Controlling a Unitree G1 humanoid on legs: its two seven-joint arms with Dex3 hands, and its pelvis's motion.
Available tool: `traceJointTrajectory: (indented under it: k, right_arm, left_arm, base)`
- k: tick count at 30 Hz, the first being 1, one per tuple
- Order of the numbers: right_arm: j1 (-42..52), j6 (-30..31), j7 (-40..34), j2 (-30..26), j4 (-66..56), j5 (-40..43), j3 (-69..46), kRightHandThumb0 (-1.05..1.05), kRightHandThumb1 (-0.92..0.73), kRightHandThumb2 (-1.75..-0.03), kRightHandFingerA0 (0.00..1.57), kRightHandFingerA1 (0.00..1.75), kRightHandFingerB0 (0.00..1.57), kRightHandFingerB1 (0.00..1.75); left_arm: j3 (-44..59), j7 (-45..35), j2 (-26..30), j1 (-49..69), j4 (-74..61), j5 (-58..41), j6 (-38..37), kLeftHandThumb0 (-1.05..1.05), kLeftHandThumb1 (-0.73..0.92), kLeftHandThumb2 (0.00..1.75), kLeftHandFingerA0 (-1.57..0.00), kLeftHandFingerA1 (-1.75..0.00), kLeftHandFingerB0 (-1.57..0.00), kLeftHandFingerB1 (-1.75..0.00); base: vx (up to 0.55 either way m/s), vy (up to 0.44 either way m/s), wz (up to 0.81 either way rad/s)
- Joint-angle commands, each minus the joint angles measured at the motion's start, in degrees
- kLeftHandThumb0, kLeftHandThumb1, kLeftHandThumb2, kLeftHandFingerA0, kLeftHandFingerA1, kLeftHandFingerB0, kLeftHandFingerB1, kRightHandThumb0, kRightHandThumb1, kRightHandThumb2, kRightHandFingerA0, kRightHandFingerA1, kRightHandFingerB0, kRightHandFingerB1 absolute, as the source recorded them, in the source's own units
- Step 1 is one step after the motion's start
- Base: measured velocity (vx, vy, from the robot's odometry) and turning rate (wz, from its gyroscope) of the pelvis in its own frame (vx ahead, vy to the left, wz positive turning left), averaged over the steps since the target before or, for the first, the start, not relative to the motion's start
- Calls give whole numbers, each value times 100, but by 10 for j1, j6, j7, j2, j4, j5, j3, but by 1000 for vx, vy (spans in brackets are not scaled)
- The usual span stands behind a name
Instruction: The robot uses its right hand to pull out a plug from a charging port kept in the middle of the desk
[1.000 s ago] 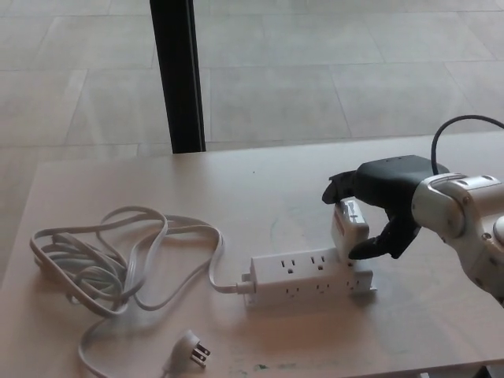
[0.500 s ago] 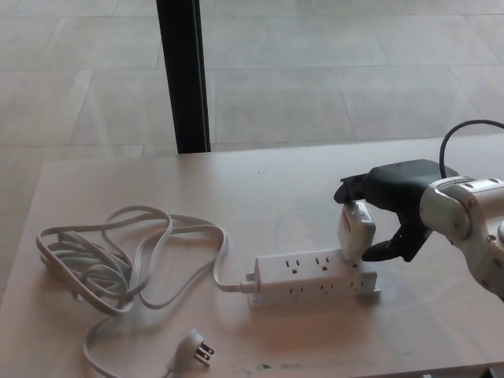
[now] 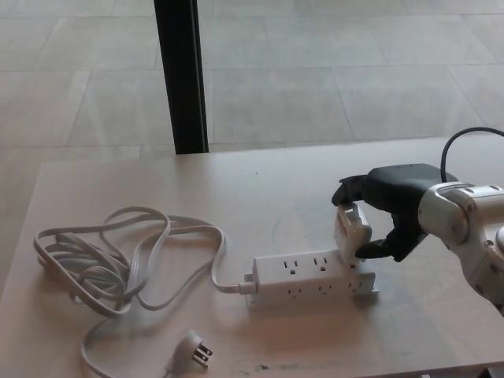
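A white power strip point(image 3: 309, 279) lies in the middle of the light wooden desk point(image 3: 260, 197). A white block-shaped plug point(image 3: 351, 232) stands at its right end, tilted slightly, with its base still touching the strip's top. My right hand point(image 3: 390, 206) comes in from the right and is shut on the plug, two fingers over its top and far side, thumb against its near side. The strip's own white cord point(image 3: 118, 260) runs left in loose loops and ends in a pronged plug point(image 3: 194, 348) near the front edge. My left hand does not show.
A black post point(image 3: 181, 75) stands behind the desk's far edge, with tiled floor beyond. A black cable point(image 3: 465, 142) arcs above my right wrist. The desk's front edge runs just below the pronged plug.
My right hand has tightened its hold on the white plug, with the thumb now pressed closer. The plug has shifted only slightly; the picture itself has moved a little.
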Motion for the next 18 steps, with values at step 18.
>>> traceJointTrajectory:
  k: [18]
  right_arm:
    - [59, -12, -39, -6, -16, -24, 5, -25, -50, -104, 87, 175, 80, 119]
  left_arm:
    - [6, 2, -4, 0, 7, -16, -31, -77, 91, 68, -72, -53, -54, -42]
  base:
    - [0, 0, 0]
